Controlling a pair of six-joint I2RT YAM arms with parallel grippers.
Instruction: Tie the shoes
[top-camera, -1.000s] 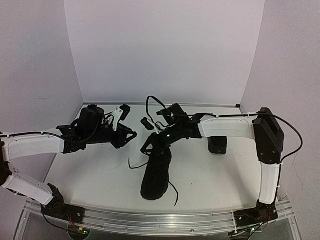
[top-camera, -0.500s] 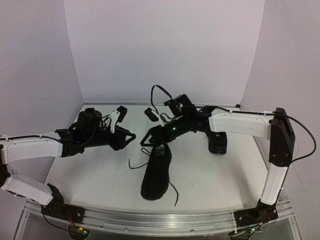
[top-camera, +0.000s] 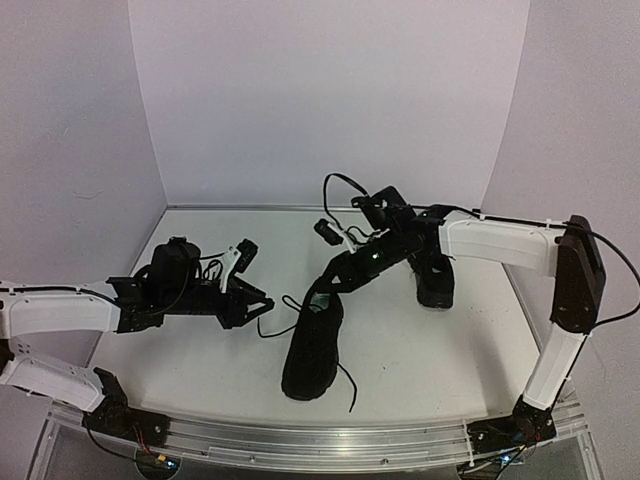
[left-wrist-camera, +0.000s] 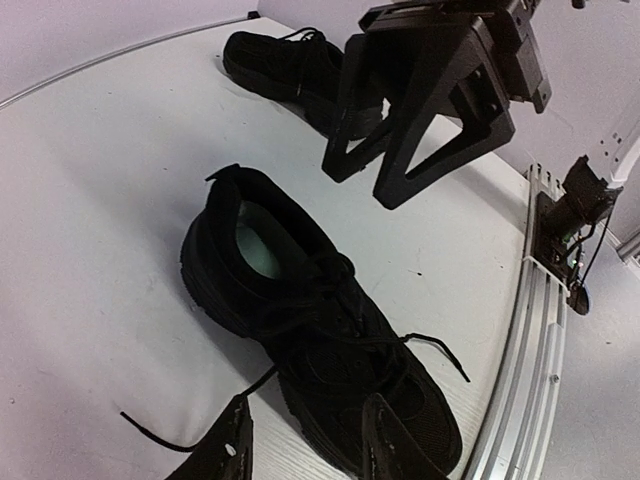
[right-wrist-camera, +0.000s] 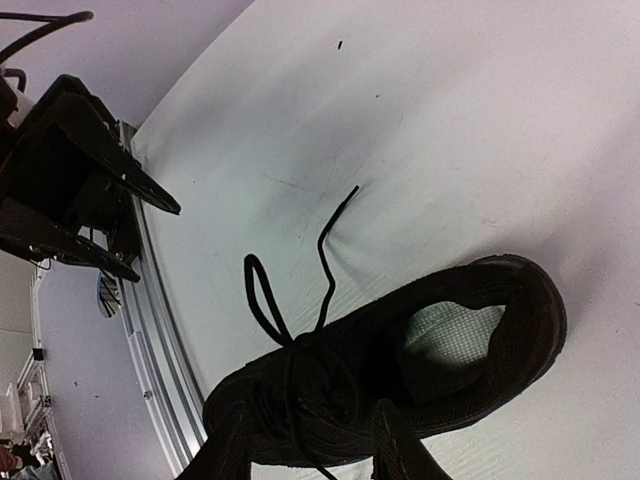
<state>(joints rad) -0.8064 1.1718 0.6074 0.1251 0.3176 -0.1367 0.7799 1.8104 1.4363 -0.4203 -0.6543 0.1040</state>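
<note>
Near shoe (top-camera: 310, 350) lies in the middle, toe nearest; far shoe (top-camera: 435, 285) sits far right. Left gripper (top-camera: 268, 300) and right gripper (top-camera: 322, 288) flank the near shoe's opening, both part-open and empty. Laces (right-wrist-camera: 321, 238) look thin, limp, light — pinch a free end, not the soft upper.

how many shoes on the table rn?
2. The near shoe lies mid-table, toe toward the arm bases. The far shoe sits back right, partly hidden by the right arm. No others visible.
</note>
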